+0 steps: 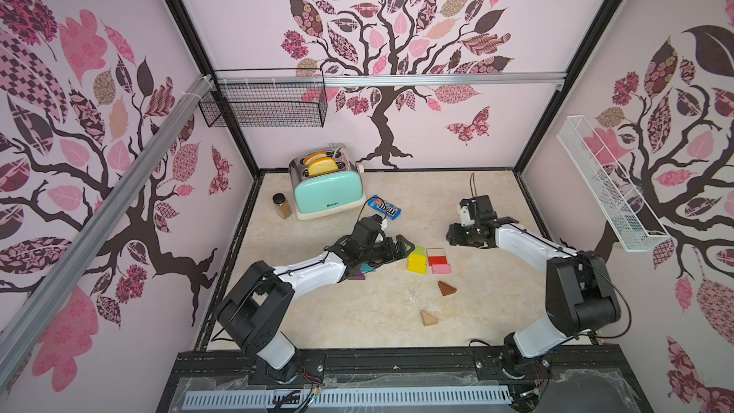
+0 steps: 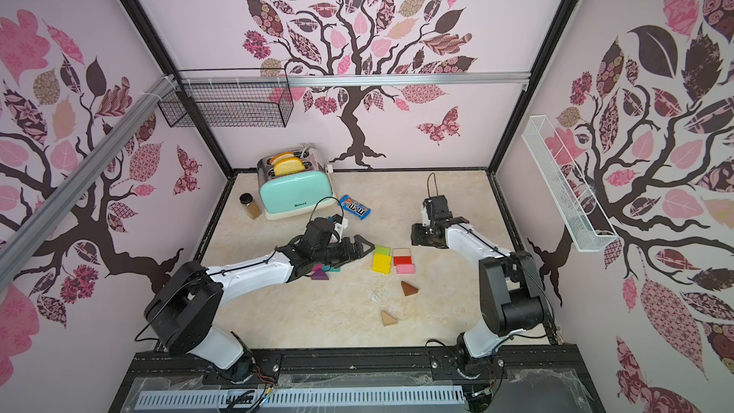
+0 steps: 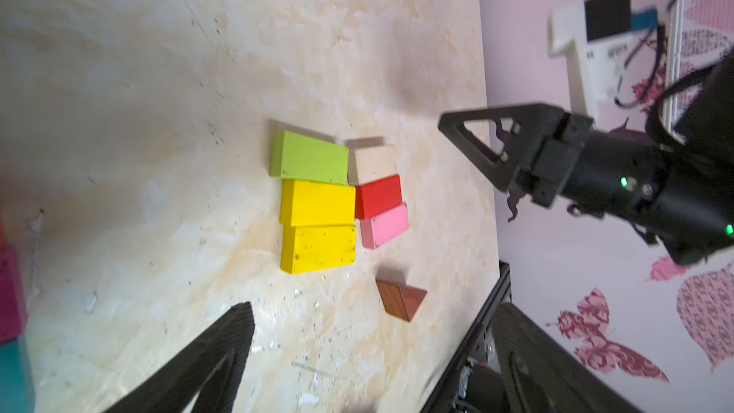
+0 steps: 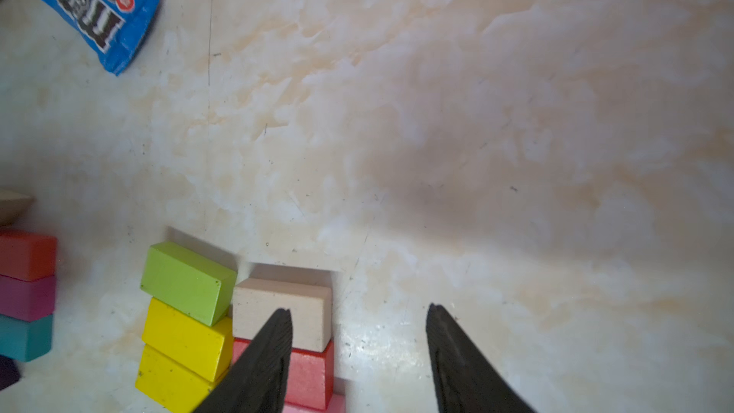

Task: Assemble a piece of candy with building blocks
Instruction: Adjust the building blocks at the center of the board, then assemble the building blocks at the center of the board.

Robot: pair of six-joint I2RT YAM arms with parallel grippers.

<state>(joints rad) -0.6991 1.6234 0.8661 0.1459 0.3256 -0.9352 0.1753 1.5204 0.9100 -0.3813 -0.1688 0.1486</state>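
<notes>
**Marbled surface [image 1: 357,319], block cluster [image 1: 417,259] at mid-frame**

In both top views you have six flat pieces packed in two columns: one green block [image 1: 418,251], two yellow blocks [image 1: 416,268], and beside them one tan block [image 1: 436,252], one red block [image 1: 438,260] and one pink block [image 1: 441,269]. Long axes run left to right; the green one sits slightly skewed. Two triangles lie apart lower in the frame: a brown triangle [image 1: 447,288] and a tan triangle [image 1: 428,318]. Both wrist views show a coloured row [image 4: 26,297] of red, magenta and teal at their left edge; from above the left arm [image 1: 310,272] mostly covers it. Your left hand [image 1: 401,249] gapes wide, empty; your right hand [image 4: 357,309] stands parted, gripping nothing.
</notes>
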